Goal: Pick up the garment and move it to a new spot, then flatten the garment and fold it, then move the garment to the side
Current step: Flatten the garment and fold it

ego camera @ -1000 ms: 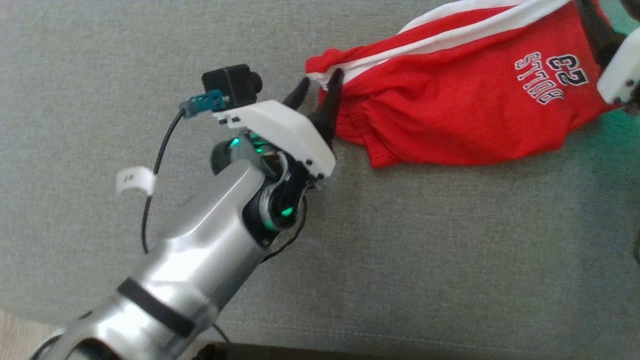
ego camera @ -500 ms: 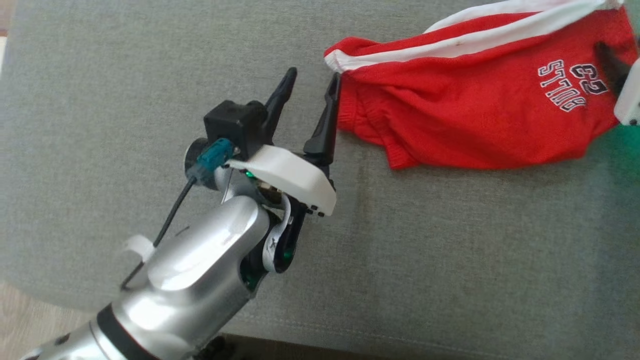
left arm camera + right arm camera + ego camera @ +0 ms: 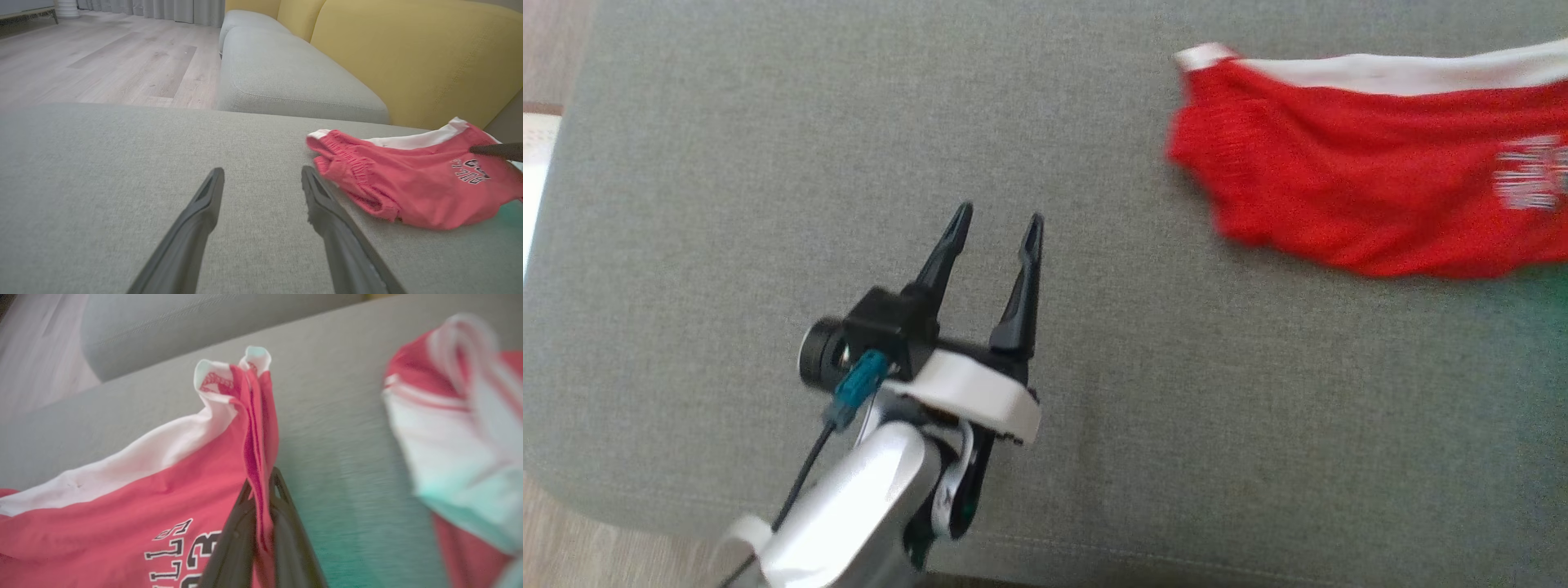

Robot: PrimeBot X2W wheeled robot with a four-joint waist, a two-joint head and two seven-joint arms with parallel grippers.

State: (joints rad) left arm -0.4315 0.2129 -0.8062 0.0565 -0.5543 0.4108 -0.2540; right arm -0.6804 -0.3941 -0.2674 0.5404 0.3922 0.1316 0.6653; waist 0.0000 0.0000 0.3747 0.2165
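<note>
Now the grip has changed sides: a second ago our left gripper [image 3: 1000, 216] had its fingers about the waistband end of the shorts [image 3: 1339, 204], and now it hangs with jaws spread wide over bare seat [image 3: 768, 163], well apart from the cloth. Part of that shift in the head view is our own camera turning, yet the left wrist view also shows the waistband off to one side of the fingers, untouched. Meanwhile our right gripper [image 3: 263, 482] has snapped together on a raised fold of red fabric near the lettering, so the shorts hang from it at that end while the rest lies on the seat. The cloth is blurred in the head view, which we take as a sign that it is being dragged. We judge this to be the folding, with the flattening already done. A second bunch of red and white cloth, too blurred to make out, hangs close beside the pinch. The yellow backrest [image 3: 408, 53] stands just behind the shorts and limits travel that way; the wooden floor [image 3: 102, 53] lies past the seat's edge.
</note>
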